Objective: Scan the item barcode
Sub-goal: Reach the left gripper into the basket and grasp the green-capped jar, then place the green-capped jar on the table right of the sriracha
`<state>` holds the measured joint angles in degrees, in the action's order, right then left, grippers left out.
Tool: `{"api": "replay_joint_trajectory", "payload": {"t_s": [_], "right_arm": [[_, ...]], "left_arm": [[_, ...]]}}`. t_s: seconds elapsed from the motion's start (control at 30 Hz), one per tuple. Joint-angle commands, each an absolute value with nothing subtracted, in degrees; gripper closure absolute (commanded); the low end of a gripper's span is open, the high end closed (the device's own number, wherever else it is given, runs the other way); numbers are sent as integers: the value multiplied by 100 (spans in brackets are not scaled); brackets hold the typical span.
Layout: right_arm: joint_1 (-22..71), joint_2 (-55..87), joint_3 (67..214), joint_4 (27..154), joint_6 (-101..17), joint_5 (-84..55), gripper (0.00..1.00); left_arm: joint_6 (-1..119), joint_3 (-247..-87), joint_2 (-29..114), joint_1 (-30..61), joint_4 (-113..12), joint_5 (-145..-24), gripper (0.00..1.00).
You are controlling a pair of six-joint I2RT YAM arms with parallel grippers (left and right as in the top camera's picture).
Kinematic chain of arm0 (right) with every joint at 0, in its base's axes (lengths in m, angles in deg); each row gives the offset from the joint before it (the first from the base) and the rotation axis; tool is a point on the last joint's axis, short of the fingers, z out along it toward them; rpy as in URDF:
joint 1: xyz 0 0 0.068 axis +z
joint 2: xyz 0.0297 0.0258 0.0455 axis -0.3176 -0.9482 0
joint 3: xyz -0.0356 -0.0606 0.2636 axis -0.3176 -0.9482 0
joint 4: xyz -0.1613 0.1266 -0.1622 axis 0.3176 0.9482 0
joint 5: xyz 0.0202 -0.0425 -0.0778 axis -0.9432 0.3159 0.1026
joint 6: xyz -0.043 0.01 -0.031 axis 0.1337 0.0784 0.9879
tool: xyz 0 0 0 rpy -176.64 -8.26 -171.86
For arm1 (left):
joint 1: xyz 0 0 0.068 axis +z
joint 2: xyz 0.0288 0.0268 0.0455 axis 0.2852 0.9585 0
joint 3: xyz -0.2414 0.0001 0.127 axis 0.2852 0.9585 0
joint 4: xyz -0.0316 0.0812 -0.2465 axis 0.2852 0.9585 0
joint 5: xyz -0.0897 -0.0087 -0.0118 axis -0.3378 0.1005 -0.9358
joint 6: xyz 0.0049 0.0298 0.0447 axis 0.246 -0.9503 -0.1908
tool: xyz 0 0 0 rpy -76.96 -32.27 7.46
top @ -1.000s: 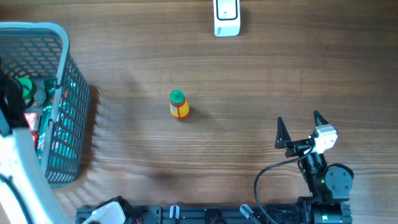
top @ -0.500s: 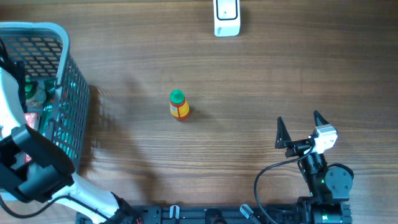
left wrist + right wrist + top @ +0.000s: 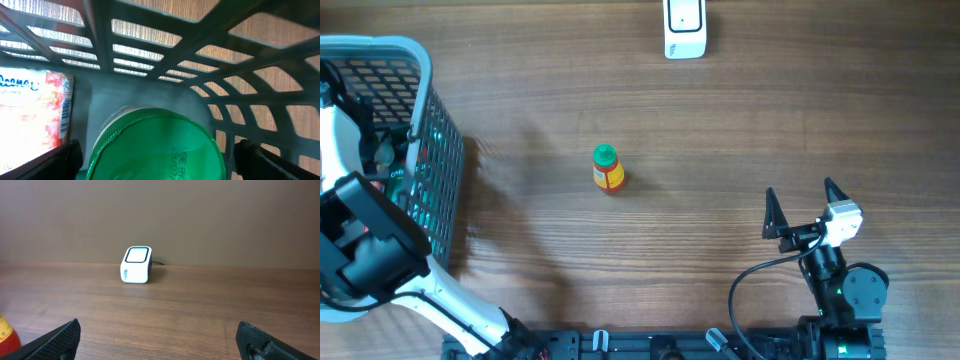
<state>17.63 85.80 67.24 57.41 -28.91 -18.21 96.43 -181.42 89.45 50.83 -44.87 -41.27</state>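
Observation:
In the left wrist view a round green lid [image 3: 157, 147] with printed date text fills the space between my left gripper's [image 3: 157, 157] open jaws, and a narrow gap shows on each side. This happens inside the teal basket [image 3: 430, 130]. From overhead the left arm [image 3: 365, 250] covers the basket's near side and hides that gripper. A small bottle [image 3: 607, 168] with a green cap and a red and yellow label stands upright mid-table. The white scanner [image 3: 685, 28] sits at the far edge. My right gripper [image 3: 801, 195] rests open and empty at the near right, facing the scanner [image 3: 136, 265].
A red and white packet [image 3: 30, 115] lies beside the green lid, against the basket wall [image 3: 150, 30]. Several other goods show through the mesh. The bottle's red edge [image 3: 6, 332] shows at the left of the right wrist view. A black cable [image 3: 750, 280] loops by the right arm's base.
The left arm has swung in from the left edge and now hangs over the basket's near side. The right arm, the bottle and the scanner have not moved.

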Motion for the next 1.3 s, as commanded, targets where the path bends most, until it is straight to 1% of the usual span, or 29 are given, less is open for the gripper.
{"api": "replay_joint_trajectory", "payload": {"t_s": [0.0, 0.03, 0.13, 0.2, 0.27, 0.4, 0.6, 0.7, 0.77, 0.83, 0.9, 0.97, 1.0, 1.1, 1.2, 1.23, 1.27], "right_arm": [[1792, 8606, 6718, 5708, -2970, -1789, 0], [1792, 8606, 6718, 5708, -2967, -1789, 0], [1792, 8606, 6718, 5708, -2970, -1789, 0], [1792, 8606, 6718, 5708, -2967, -1789, 0], [1792, 8606, 6718, 5708, -2967, -1789, 0], [1792, 8606, 6718, 5708, -2970, -1789, 0], [1792, 8606, 6718, 5708, -2967, -1789, 0], [1792, 8606, 6718, 5708, -2967, -1789, 0], [1792, 8606, 6718, 5708, -2970, -1789, 0], [1792, 8606, 6718, 5708, -2967, -1789, 0], [1792, 8606, 6718, 5708, -2970, -1789, 0], [1792, 8606, 6718, 5708, -2970, -1789, 0], [1792, 8606, 6718, 5708, -2970, -1789, 0], [1792, 8606, 6718, 5708, -2967, -1789, 0], [1792, 8606, 6718, 5708, -2972, -1789, 0], [1792, 8606, 6718, 5708, -2970, -1789, 0], [1792, 8606, 6718, 5708, -2967, -1789, 0]], "left_arm": [[9671, -18164, 9116, 5105, -4431, -4160, 5], [9667, -18164, 9116, 5105, -4361, -4158, 9], [9503, -18164, 9116, 5105, -4162, -4158, 30], [9503, -18164, 9116, 5105, -3965, -4158, 38], [9496, -18164, 9063, 5103, -3709, -4160, 38], [9094, -18166, 8584, 5103, -3565, -4162, 41], [8978, -18166, 6812, 5103, -3554, -4208, 40], [8934, -18166, 5653, 5103, -3554, -4774, 40], [8939, -18166, 4945, 5068, -3580, -5515, 40], [8937, -18166, 4534, 4904, -3613, -6120, 40], [8934, -18166, 4233, 4521, -3594, -6516, 41], [8930, -18166, 4016, 3798, -3449, -6595, 41], [8915, -18166, 3986, 3577, -3399, -6595, 41], [8915, -18164, 4005, 2150, -3117, -6568, 41], [8910, -18164, 4180, 1210, -3110, -6501, 41], [8867, -18164, 4318, 694, -3091, -6391, 41], [8775, -18164, 4390, 469, -3089, -6343, 41]]}}
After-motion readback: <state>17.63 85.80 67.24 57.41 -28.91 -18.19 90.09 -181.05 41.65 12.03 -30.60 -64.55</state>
